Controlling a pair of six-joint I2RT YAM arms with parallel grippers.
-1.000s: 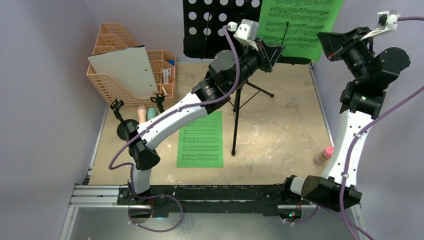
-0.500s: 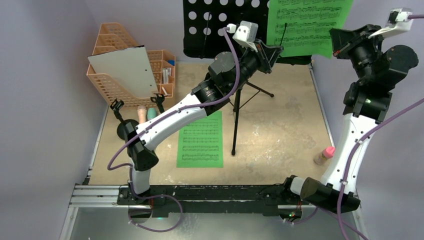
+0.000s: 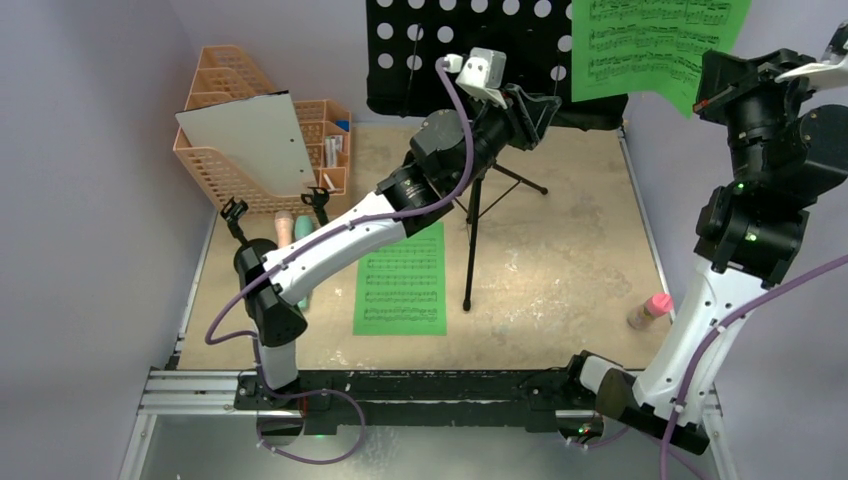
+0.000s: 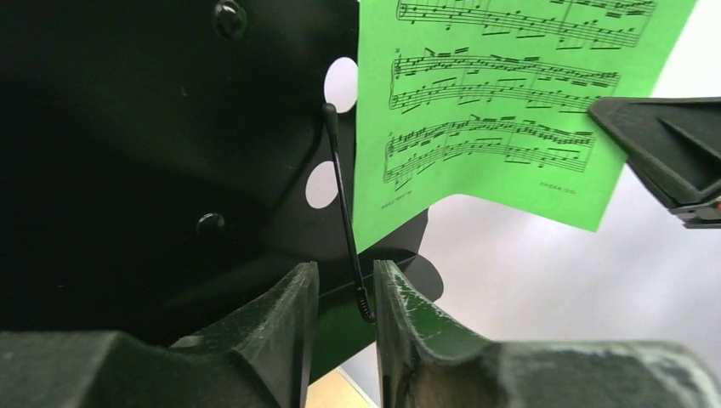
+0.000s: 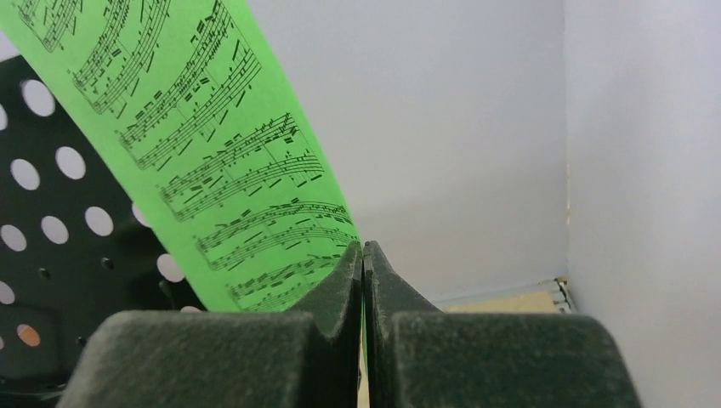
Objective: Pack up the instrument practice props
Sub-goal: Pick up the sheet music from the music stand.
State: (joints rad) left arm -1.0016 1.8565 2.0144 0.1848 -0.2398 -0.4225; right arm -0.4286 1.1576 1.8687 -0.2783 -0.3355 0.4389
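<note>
The black hole-punched music desk (image 3: 440, 60) stands on tripod legs (image 3: 470, 250) at the back. My right gripper (image 3: 705, 95) is shut on a green sheet-music page (image 3: 650, 40) and holds it up, right of the desk; the right wrist view shows the page's corner (image 5: 195, 153) pinched between my fingers (image 5: 363, 251). My left gripper (image 4: 346, 272) is open at the desk's lower lip, a thin black wire page holder (image 4: 340, 187) between its fingers. A second green page (image 3: 402, 280) lies flat on the table. A pink-capped bottle stands at the right edge. A mint microphone (image 3: 303, 228) and black holders (image 3: 233, 213) sit at the left.
An orange mesh organizer (image 3: 225, 165) with a grey-white board (image 3: 250, 140) leaning on it stands at the back left. Walls close in on both sides and behind the desk. The left arm stretches across the table's middle above the flat page.
My right gripper has lifted the green page up and to the right, off the desk's front. My left gripper has shifted only slightly at the desk's lower lip.
</note>
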